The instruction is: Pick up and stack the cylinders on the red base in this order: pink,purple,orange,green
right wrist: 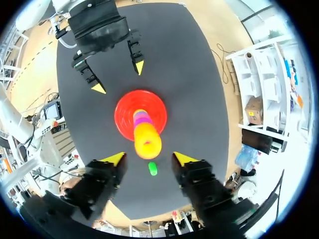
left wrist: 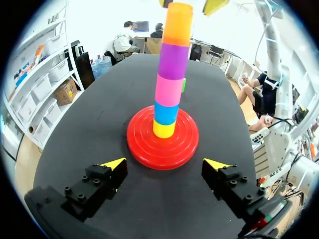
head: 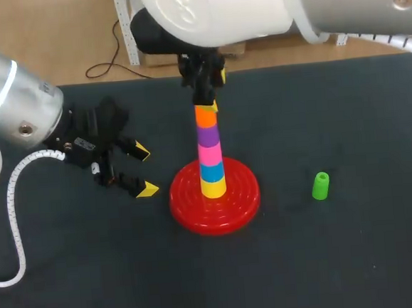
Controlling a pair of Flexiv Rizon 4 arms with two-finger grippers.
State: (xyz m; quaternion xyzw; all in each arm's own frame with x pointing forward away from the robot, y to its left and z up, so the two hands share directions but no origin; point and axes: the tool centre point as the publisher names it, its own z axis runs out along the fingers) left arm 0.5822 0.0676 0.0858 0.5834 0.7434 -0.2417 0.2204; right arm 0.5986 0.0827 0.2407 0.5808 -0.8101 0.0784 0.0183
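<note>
Right gripper [head: 205,100] hangs straight over the stack, in the upper middle of the head view. Its two fingers are spread, with a gap on either side of the orange cylinder [head: 205,116], so it grips nothing. From its own wrist camera the orange cylinder shows just ahead of and between the yellow tips, touched by neither.

The stack stands upright on the red base [head: 192,208], a little below the centre of the head view. From the bottom up it runs yellow cylinder [head: 213,188], blue cylinder [head: 212,171], pink cylinder [head: 209,154], purple cylinder [head: 207,135], then the orange one on top.

The green cylinder [head: 320,185] sits alone on the black table [head: 343,257], right of centre in the head view and well apart from the base. In the right wrist view it shows under the gripper, between the fingers but far below them.

Left gripper [head: 142,171] hovers above the table at the left of the head view, just beside the base's rim, with its fingers wide apart and holding nothing. Its wrist camera looks straight at the stack, with the base ahead of the two parted tips.
</note>
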